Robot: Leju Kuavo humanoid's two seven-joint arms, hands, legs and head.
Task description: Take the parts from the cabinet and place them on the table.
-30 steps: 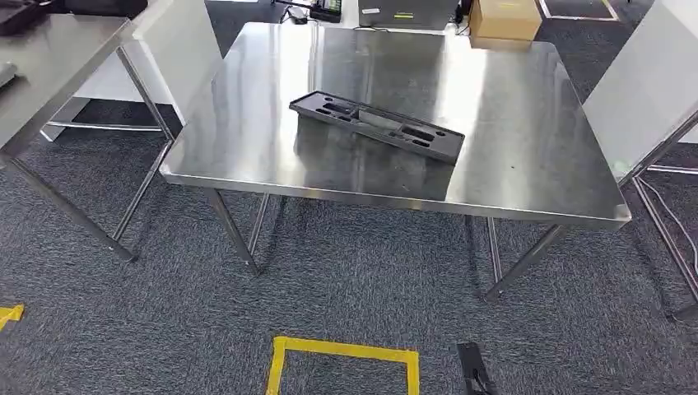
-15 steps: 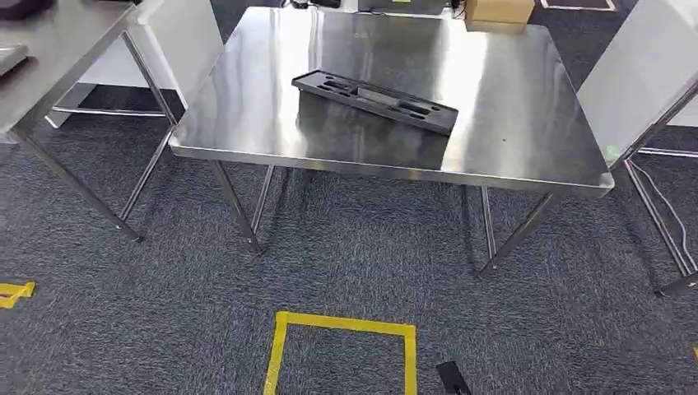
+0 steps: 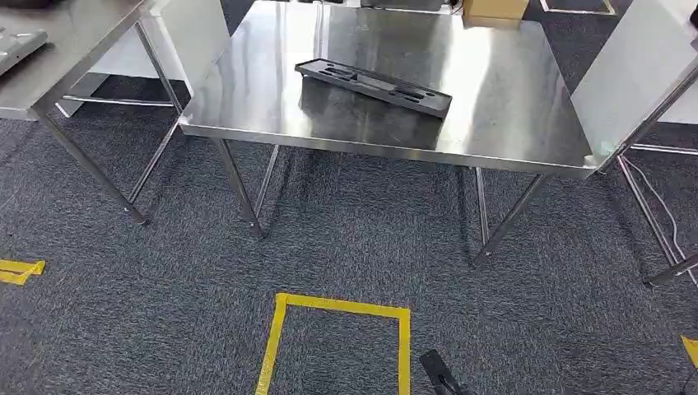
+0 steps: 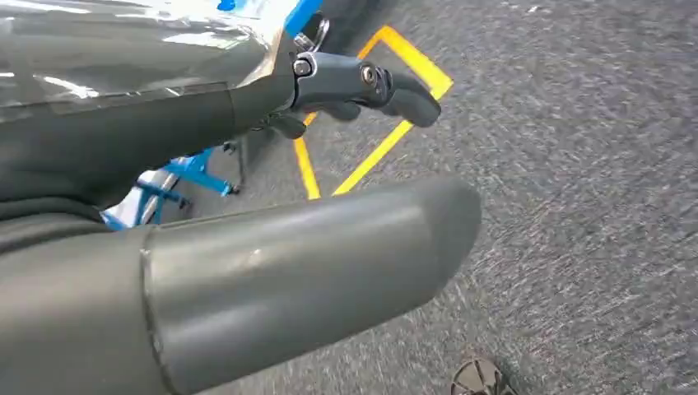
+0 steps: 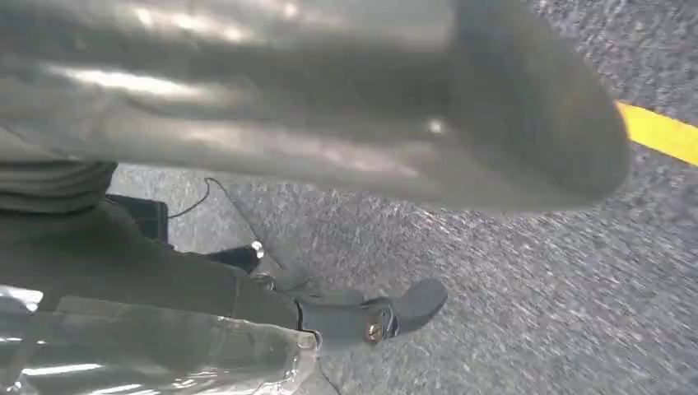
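grey carpet [image 3: 346, 247] | yellow tape square [image 3: 337, 329] | cardboard box [image 3: 494, 8]

Stainless steel table [image 3: 510, 90] on thin metal legs, standing on dark grey carpet [image 3: 346, 247]. Long black moulded part [image 3: 374, 84] lying flat, slantwise, near the tabletop's middle. Yellow tape square [image 3: 337, 341] marked on the carpet before the table.

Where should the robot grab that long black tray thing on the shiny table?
Probably at one of its narrow ends or along a long edge. The black part is long, flat and thin, lying slantwise on the steel table with bare steel all around it. A hand could likely come from the near side and pinch the raised rim, since the top has shallow hollows rather than a handle.
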